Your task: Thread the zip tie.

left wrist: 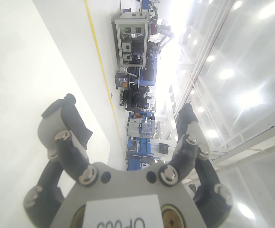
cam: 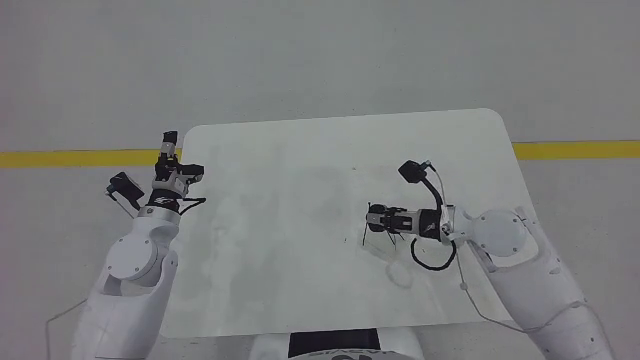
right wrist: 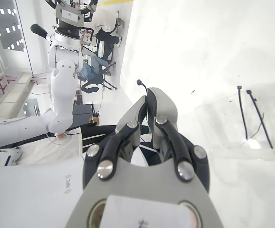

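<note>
Right gripper (right wrist: 149,96) pinched shut on a thin black plastic zip tie (right wrist: 139,82).
Probably light, springy, slippery; best held near its head. Left gripper (left wrist: 128,103) gapes at the white table's (cam: 300,160) edge.

The table (cam: 300,160) is white, with a smooth top and rounded corners. On its right half lies a flat piece of clear plastic (right wrist: 213,129); whether it is a sheet or a bag cannot be told. 2 black zip ties lie on this plastic, side by side and near each other, one (right wrist: 242,112) almost straight, the other (right wrist: 259,119) slanting away from it toward its tail. A small dark speck (right wrist: 192,91) sits on the bare tabletop just beside the plastic.
</note>
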Action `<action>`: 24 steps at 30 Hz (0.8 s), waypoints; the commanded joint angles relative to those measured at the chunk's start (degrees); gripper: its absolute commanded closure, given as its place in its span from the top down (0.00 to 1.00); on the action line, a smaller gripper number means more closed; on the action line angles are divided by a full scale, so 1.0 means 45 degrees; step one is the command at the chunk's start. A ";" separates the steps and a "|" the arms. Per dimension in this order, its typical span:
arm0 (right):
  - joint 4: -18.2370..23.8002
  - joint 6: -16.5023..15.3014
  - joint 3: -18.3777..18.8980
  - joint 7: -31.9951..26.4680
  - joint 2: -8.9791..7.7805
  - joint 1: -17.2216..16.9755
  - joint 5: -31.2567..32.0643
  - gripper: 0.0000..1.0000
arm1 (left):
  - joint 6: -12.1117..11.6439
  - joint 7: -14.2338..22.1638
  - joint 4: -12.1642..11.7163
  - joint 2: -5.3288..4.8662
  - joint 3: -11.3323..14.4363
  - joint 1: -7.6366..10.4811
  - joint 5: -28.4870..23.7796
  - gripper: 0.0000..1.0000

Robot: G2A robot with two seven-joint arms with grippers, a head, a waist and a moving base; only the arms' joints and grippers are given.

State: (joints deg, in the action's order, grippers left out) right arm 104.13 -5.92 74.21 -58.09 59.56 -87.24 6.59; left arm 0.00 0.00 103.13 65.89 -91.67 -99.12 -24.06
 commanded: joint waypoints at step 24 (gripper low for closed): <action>-0.0504 -0.0230 0.0036 0.1616 0.0089 -0.0408 -0.2141 0.00 | 0.0000 0.0000 0.0000 0.0000 0.0000 0.0000 0.0000 1.00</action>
State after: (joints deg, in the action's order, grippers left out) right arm 101.87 -6.96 74.37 -50.82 59.96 -89.07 -3.04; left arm 0.00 0.00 103.13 65.89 -91.67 -99.12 -24.06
